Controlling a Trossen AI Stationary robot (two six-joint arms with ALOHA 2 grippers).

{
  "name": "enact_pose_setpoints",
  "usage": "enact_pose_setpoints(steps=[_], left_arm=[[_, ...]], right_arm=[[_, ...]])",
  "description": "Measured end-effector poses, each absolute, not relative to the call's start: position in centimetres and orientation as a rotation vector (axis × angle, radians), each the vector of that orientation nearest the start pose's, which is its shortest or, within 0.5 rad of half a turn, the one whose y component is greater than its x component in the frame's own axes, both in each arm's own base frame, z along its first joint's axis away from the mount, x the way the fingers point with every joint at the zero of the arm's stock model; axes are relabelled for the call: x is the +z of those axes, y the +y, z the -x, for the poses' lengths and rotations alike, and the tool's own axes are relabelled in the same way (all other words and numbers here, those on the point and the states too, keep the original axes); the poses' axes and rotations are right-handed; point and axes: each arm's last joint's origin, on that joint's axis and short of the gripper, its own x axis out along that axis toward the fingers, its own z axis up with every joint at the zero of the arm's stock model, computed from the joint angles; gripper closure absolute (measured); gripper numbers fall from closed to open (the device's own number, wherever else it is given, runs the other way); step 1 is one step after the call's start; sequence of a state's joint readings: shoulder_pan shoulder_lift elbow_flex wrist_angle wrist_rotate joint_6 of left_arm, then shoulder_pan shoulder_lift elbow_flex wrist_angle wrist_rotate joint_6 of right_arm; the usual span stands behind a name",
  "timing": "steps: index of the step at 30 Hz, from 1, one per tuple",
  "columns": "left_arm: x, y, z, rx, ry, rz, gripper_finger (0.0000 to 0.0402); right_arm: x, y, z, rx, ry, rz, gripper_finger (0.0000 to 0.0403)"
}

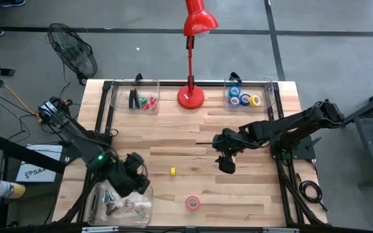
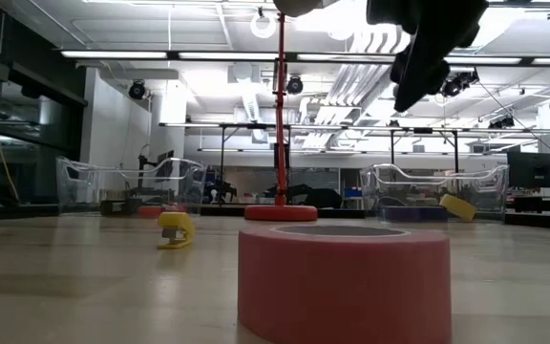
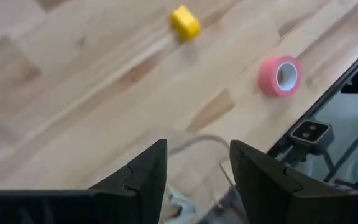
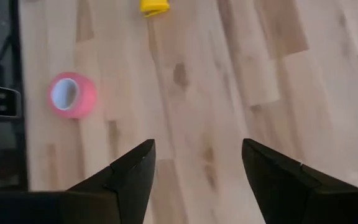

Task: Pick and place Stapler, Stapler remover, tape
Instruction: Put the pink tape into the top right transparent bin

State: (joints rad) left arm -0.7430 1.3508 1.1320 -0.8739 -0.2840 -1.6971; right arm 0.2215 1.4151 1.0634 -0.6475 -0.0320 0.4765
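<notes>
The wooden table (image 1: 238,139) is seen from above, w/ black rails along its edges. The red lamp (image 1: 191,96) is stood at the far edge, centre, head bent over the floor beyond.

The left arm is reached over the near-left corner; the left gripper (image 1: 136,184) is held above the rim of a clear bin (image 1: 99,206) there. Its fingers (image 3: 143,177) are seen spread, w/ nothing between them. Several small items are lying in that bin, too blurred to be named.

The right arm is stretched in from the right edge; the right gripper (image 1: 226,164) is hung above bare wood near the table's middle, off the surface in the low view. Its fingers (image 4: 129,177) are set wide apart, nothing pinched.

Two more clear bins are placed at the far edge. In the far-left bin (image 1: 116,97) a slim black item, prob. the stapler (image 1: 133,99), is laid beside small red and green pieces. In the far-right bin (image 1: 269,90), blue and yellow tape rolls (image 1: 245,98) are grouped.

The pink tape roll (image 1: 193,202) is left on open wood near the front edge, lying flat, btwn the two grippers and apart from both. A small yellow piece, a mini stapler, is laid just beyond it, nearer the centre.
</notes>
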Motion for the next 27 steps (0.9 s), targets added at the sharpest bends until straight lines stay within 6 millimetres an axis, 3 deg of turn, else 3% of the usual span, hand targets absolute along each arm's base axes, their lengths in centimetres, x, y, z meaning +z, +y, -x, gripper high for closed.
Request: enact_pose_setpoints(steps=[8,13,19,27], left_arm=[[28.2,-15.4,-20.9,0.407,0.971,0.856,0.0229],[28.2,-15.3,-20.9,0.369,0.971,0.766,0.0229],[28.2,-15.3,-21.0,0.35,0.951,0.684,0.0229],[28.2,-15.3,-20.9,0.325,0.956,0.63,0.0229]], right_arm=[[25.8,9.6,-27.4,0.055,0.969,-0.383,0.0171],[25.5,12.0,-28.4,0.101,0.869,-0.359,0.0171],[22.8,14.6,-30.8,0.14,0.842,-0.357,0.0171],[19.3,18.7,-34.1,0.207,0.913,-0.216,0.0171]])
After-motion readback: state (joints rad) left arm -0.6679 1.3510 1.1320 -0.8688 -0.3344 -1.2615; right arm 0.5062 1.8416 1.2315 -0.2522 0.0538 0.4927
